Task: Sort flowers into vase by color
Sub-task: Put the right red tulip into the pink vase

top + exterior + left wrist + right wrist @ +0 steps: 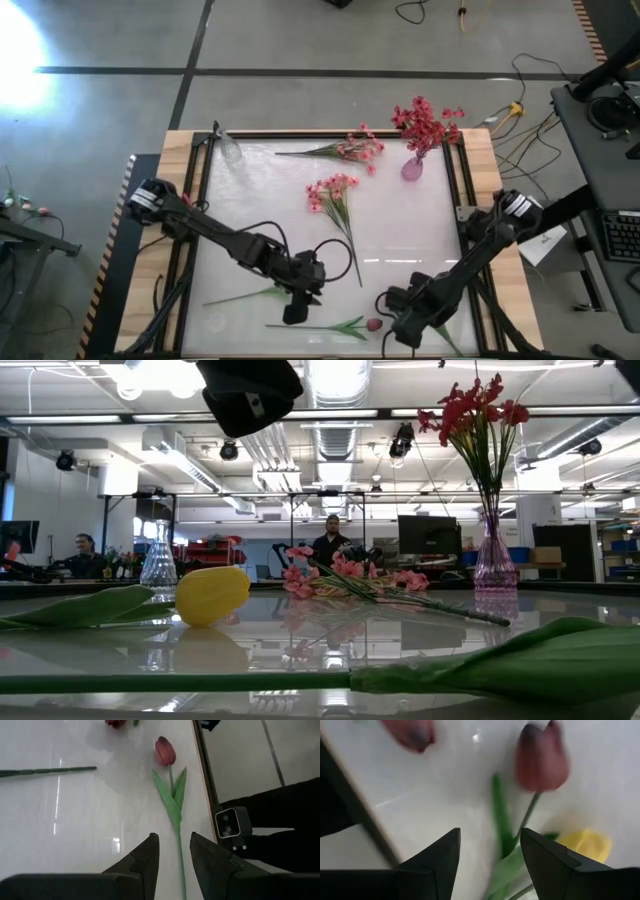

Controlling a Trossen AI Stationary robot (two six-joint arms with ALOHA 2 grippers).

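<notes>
**Two Grippers Low Over the Loose Tulips**

Along the bottom edge of the high view, both arms reach down toward the stems lying nearest the camera side of the table [400, 230]. The left gripper [295, 312] hangs over a green tulip stem [240, 296], and its wrist view shows the two dark fingers [145, 860] parted, nothing between them, straddling the line of a maroon tulip [165, 751] whose stem runs straight toward the gap. That alignment looks deliberate: fingers set across the stem so they can close on it.

The right gripper [398, 335] sits lower right of centre in the high view, just beside a small maroon bud [374, 324] at the end of a leafy stem [320, 328]. Its wrist view shows the fingers [440, 860] apart and empty, with another maroon tulip [540, 760] and a yellow tulip bud [585, 845] close ahead. From the low view the yellow bud [210, 595] rests on the table surface at left of centre.

Sorting appears partly done. A purple vase [412, 168] at upper right of the high view already holds a red spray [425, 122], upright, so reds have their home. A clear glass vase [230, 150] at upper left stands empty. Two pink sprays [340, 195] lie flat mid-table, one nearer the top edge [350, 150], well apart from either gripper. The tulips near the bottom edge seem the step in hand, being the flowers within closest reach.
</notes>
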